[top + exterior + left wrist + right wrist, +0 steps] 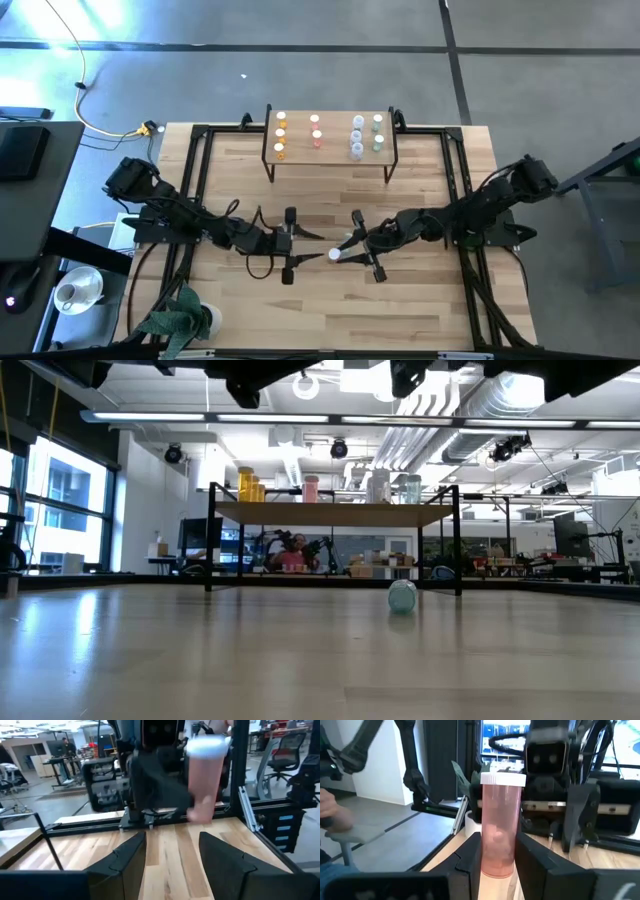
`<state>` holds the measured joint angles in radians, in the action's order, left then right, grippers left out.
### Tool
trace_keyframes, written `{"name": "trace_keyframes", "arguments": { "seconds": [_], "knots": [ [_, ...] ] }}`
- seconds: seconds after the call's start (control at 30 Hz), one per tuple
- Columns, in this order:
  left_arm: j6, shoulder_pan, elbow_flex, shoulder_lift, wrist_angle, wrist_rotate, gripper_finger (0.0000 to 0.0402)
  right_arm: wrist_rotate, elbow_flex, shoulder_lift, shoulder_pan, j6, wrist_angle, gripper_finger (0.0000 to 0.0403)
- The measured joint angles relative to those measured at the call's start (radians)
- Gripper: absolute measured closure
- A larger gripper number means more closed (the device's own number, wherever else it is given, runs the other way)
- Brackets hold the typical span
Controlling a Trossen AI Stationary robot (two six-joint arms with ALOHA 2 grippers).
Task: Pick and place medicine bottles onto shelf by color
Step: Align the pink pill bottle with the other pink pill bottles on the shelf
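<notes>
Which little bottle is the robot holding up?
The pink bottle, pinched upright in the right gripper. The other bottles stand on the shelf; a teal one lies on the table.

Bare table (pixel 320 200) lies before the shelf (pixel 335 145), whose top is crowded with bottles (pixel 357 137).

a robotics lab in an open-plan industrial office. beyond the wooden table (pixel 300 660), bare ducts (pixel 500 400) and strip lights (pixel 300 418) run across the ceiling, with desks (pixel 380 570) and monitors (pixel 572 535) behind it. another black robot rig (pixel 107 782) stands past the table's far edge, and a person (pixel 64 747) works at a distant desk.
</notes>
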<state>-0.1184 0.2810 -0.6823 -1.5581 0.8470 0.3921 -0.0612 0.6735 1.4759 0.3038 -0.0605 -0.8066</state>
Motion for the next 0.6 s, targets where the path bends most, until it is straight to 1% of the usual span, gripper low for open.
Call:
{"name": "trace_keyframes", "arguments": {
  "seconds": [0.2,0.33,0.53,0.6],
  "knots": [
    [0.001,0.001,0.0,0.0,0.018,-0.005,0.0229,0.0,0.0,0.08,-0.003,-0.019,-0.102,0.0315],
    [0.002,0.001,0.0,0.0,0.018,-0.041,0.0229,0.0,0.001,0.13,-0.01,-0.035,-0.174,0.0315],
    [0.002,0.005,0.002,0.0,0.014,-0.066,0.0229,-0.024,0.045,0.204,-0.019,-0.049,-0.201,0.0315],
    [0.002,0.004,0.003,0.0,0.009,-0.101,0.0229,-0.028,0.057,0.224,-0.019,-0.056,-0.2,0.0315]
  ]
}}
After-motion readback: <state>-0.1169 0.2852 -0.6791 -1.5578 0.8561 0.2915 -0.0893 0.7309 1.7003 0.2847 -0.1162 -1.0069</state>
